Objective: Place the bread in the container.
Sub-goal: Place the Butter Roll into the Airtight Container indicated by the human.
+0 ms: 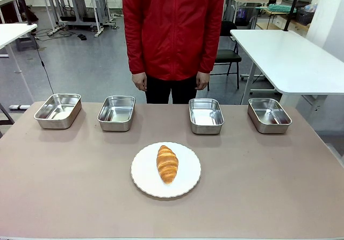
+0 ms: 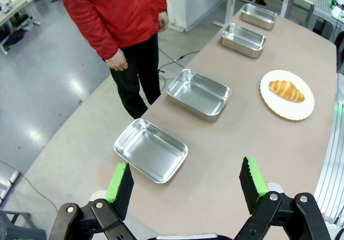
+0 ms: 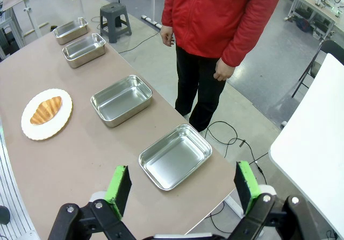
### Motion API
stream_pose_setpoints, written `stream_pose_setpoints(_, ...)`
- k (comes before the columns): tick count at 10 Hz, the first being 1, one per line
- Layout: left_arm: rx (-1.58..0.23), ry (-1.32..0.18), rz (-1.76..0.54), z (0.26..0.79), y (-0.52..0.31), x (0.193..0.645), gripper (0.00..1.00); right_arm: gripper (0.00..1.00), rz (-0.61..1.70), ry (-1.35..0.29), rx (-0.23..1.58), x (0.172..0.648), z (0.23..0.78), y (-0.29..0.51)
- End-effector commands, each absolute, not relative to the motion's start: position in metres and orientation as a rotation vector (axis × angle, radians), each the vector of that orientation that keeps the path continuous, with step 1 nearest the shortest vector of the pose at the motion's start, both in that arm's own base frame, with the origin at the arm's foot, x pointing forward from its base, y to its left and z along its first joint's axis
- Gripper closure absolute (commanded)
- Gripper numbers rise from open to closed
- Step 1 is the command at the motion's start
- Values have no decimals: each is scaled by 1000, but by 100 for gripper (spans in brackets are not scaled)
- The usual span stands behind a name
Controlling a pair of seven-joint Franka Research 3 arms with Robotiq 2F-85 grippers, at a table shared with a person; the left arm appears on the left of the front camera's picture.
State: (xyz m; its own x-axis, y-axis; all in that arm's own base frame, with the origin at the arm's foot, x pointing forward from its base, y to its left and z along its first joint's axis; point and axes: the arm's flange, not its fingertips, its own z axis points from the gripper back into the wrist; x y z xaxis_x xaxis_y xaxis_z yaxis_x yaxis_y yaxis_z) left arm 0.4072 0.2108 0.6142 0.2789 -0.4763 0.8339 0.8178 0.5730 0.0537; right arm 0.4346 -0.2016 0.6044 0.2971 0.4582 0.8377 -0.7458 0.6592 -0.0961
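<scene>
Left gripper [image 2: 185, 181] jaws stand wide apart with nothing between them, seemingly above the table's [image 1: 64, 186] left end; the bread [image 1: 167, 163] lies well beyond them. Along the far edge stand the far-left container [image 1: 58, 111], the second container [image 1: 116, 112], the third container [image 1: 206, 115] and the far-right container [image 1: 269, 115]. The bread rests on a white plate [image 1: 142, 181] mid-table, toward the near edge, apart from every container. Right gripper [image 3: 181, 183] jaws gape equally wide and empty at the right end, the bread well away from them.
</scene>
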Motion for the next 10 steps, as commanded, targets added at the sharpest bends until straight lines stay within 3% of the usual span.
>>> stream_pose_setpoints(1,-437,-938,-910,616,212,405,0,0,823,-979,341,434,606,-201)
stream_pose_setpoints(10,-437,-938,-910,616,212,405,0,0,823,-979,341,434,606,-201)
